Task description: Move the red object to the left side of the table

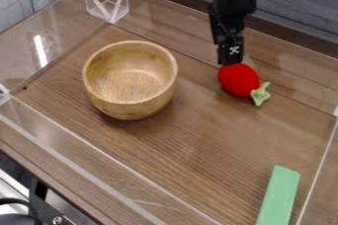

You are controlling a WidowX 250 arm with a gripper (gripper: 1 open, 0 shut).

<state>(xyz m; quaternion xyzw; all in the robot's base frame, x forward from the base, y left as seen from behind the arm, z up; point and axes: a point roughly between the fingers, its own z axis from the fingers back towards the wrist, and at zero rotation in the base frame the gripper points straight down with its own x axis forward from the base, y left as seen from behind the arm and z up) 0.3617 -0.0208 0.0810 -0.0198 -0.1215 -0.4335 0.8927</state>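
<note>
The red object (pixel 239 78), a small round toy fruit with a pale green leafy stem pointing right, lies on the dark wood-grain table (pixel 172 160) right of centre. My black gripper (pixel 231 53) hangs just above its upper left edge, fingers pointing down and standing open, with nothing between them. It is not touching the fruit as far as I can see.
A wooden bowl (pixel 130 78) stands left of centre. A flat green block (pixel 280 197) lies at the front right corner. Low clear acrylic walls edge the table, with a clear folded piece (pixel 107 5) at the back left.
</note>
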